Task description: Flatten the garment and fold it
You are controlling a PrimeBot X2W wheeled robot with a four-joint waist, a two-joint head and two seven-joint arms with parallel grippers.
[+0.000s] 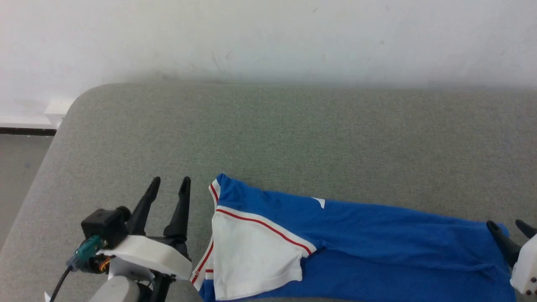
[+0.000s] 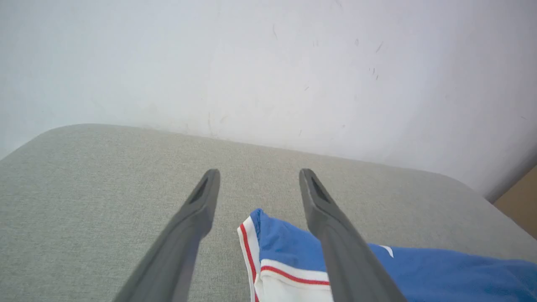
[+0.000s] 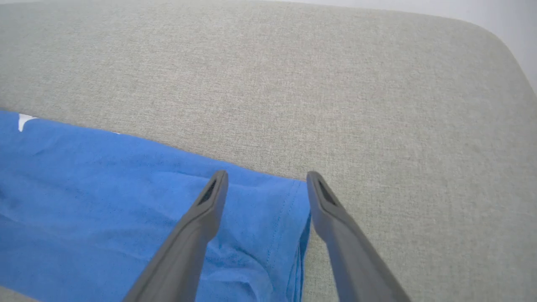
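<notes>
- Jersey T-shirt [image 1: 356, 239], blue and white with red trim, lies in a long band on the grey table [image 1: 268, 134] at six o'clock.
- Left hand [image 1: 170, 181] spread, empty, beside its nine o'clock end.
- Right hand [image 1: 506, 224] spread over its three o'clock hem.

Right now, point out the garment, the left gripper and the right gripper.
garment [image 1: 377, 235], head view, on the blue body fabric.
left gripper [image 1: 171, 181], head view, midway between its open fingertips.
right gripper [image 3: 267, 176], right wrist view, midway between its open fingertips.
</notes>
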